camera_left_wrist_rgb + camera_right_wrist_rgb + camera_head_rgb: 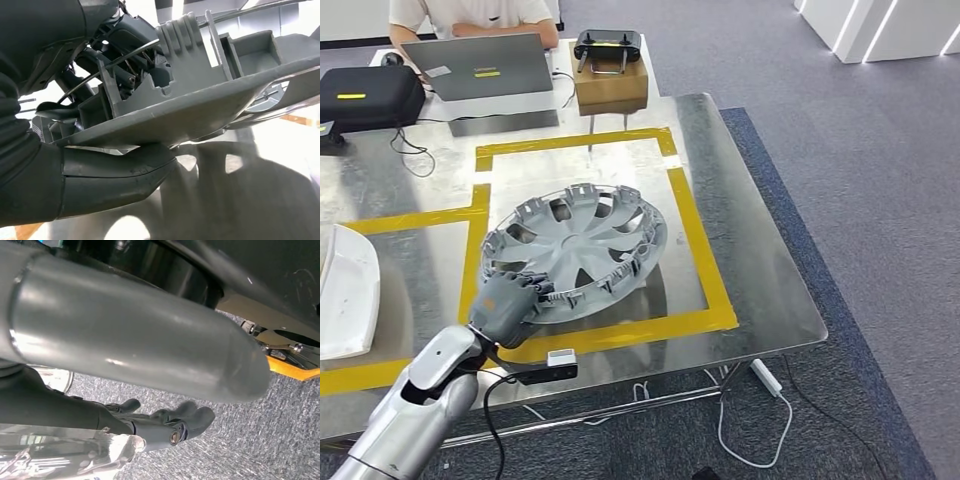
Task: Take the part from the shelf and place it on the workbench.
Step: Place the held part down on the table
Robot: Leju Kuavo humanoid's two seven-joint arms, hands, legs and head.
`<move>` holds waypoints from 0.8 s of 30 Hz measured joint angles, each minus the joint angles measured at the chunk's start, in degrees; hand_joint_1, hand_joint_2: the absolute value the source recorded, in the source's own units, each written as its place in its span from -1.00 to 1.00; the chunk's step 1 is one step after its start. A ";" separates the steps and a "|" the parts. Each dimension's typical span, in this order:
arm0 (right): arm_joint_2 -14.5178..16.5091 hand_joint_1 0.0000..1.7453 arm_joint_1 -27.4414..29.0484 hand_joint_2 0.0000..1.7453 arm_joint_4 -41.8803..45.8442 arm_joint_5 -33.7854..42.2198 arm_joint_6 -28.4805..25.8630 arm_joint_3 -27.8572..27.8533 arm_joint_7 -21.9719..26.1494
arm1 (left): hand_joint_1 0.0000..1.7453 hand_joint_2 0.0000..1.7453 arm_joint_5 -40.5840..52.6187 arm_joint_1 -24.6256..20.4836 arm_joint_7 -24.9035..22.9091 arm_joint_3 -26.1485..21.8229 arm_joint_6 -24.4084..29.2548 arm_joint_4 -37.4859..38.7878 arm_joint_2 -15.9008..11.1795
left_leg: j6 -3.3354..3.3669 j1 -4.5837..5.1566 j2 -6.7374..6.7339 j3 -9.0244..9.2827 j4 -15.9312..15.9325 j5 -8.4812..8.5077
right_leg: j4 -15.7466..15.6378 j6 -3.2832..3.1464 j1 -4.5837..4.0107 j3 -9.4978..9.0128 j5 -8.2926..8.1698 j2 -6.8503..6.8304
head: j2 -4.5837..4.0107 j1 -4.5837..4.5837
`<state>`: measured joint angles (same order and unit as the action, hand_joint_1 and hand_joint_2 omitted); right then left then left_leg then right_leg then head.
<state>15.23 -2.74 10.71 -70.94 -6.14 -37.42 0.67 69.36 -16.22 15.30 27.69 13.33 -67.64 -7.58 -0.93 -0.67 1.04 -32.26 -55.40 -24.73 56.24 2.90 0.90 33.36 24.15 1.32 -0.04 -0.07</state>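
Note:
The part is a grey plastic wheel cover (580,245) lying inside the yellow tape square (697,250) on the metal workbench (758,270). My left hand (505,305) grips its near-left rim, with dark fingers over the top edge. In the left wrist view the thick thumb (113,175) lies under the rim (196,100) and the fingers sit among the ribs above it. A shadow shows beneath the held edge, which stands a little off the surface. My right hand (166,425) hangs low over the grey carpet, fingers loosely apart and holding nothing.
A white moulded part (346,290) lies at the bench's left edge. At the far side are a laptop (482,65), a black case (365,95), a cardboard box (610,90) with a controller (607,45), and a seated person (471,15). A power strip (767,376) lies on the carpet.

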 joint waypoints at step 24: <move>0.00 -1.00 -0.02 -1.00 0.00 0.49 -0.16 0.00 0.14 | -1.00 -1.00 -4.15 -0.14 -0.89 1.07 -2.12 2.67 0.54 | -0.01 -0.02 -0.01 -0.04 0.00 -0.01 | 0.01 -0.06 -0.03 0.10 -0.02 0.07 | 0.00 0.00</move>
<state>15.23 -2.76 10.71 -70.46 -6.29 -37.42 0.81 65.21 -16.36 14.41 28.76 11.21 -64.96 -7.04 -0.94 -0.68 1.03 -32.30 -55.40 -24.74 56.25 2.84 0.87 33.46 24.13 1.39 -0.04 -0.07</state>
